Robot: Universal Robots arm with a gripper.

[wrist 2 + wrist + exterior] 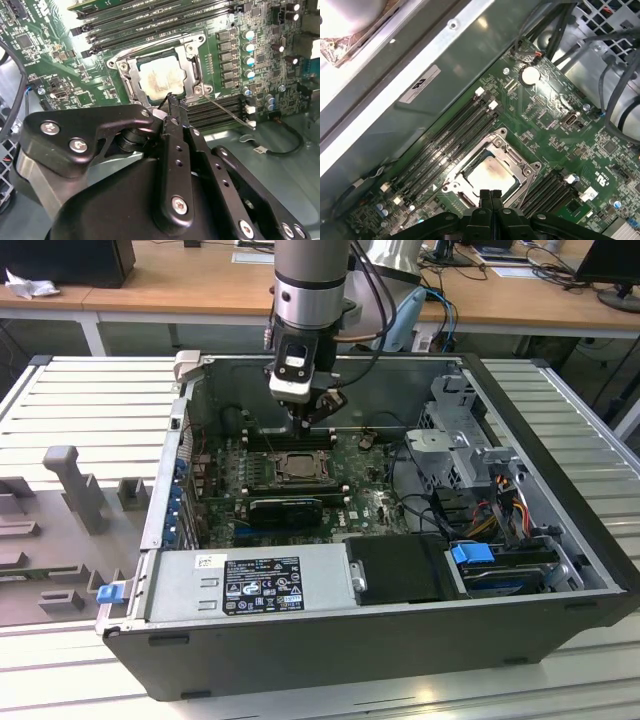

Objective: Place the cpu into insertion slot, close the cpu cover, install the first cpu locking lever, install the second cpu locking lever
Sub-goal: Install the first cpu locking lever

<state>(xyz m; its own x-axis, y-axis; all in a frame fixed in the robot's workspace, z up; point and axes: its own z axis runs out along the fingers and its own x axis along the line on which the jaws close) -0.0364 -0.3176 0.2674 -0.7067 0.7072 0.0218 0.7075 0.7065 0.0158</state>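
The cpu [159, 79] lies flat in the insertion slot [119, 65] on the green motherboard, its pale metal top showing through the window of the cpu cover [191, 64], which lies down over it. A thin wire locking lever [227, 111] stands off from one corner of the socket, and another [150, 46] runs along the socket's edge by the memory slots. My gripper [172, 102] is shut with nothing between its fingers, its tips just above the socket's rim. The exterior view shows the gripper [308, 425] hanging just behind the cpu [297, 466]. The first wrist view has the closed gripper [490, 194] at the cpu's [489, 176] edge.
Long black memory slots [150, 20] flank the socket on two sides. A long black module [285, 508] sits in front of it. The power supply [250, 585], drive cage [455, 440], loose cables [500, 510] and the case walls [170, 480] hem in the board.
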